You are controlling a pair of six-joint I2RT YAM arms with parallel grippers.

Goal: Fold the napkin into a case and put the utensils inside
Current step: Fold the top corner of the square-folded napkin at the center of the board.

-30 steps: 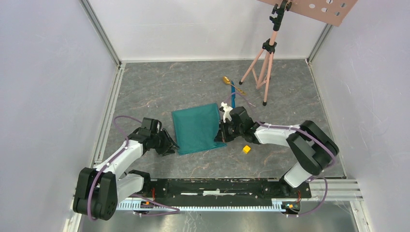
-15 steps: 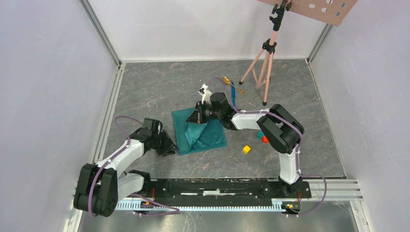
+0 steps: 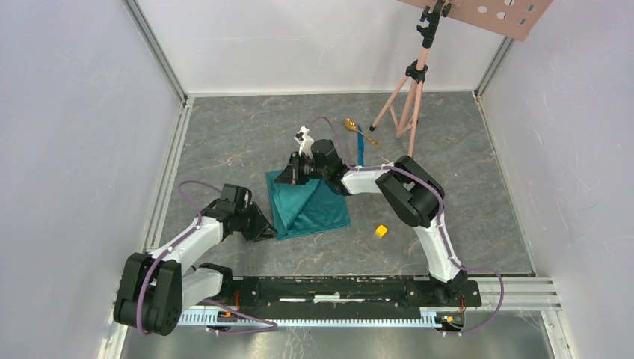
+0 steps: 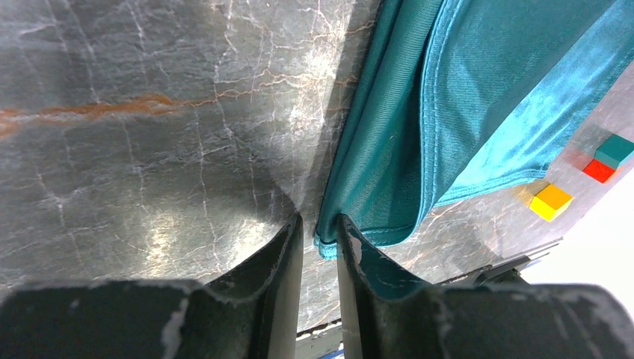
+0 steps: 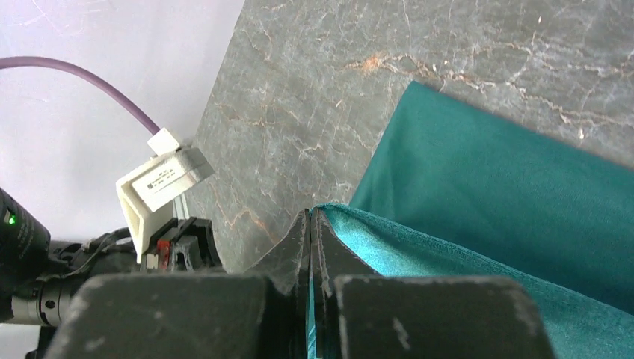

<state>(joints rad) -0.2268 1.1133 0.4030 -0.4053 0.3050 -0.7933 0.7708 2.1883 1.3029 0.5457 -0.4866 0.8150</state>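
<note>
The teal-green napkin lies mid-table, folded over on itself. My right gripper is shut on its lifted edge and holds it above the napkin's far-left part; the wrist view shows the cloth pinched in the gripper. My left gripper sits at the near-left corner, jaws narrow with the cloth corner between them. The gold spoon and blue knife lie beyond the napkin, apart from it.
A yellow cube lies right of the napkin; the left wrist view shows it with a red cube and a teal cube. A pink tripod stands at the back right. Walls enclose the table.
My right gripper has carried the napkin's right edge up and leftward across the cloth, folding it over. The left gripper has stayed at the near-left corner.
</note>
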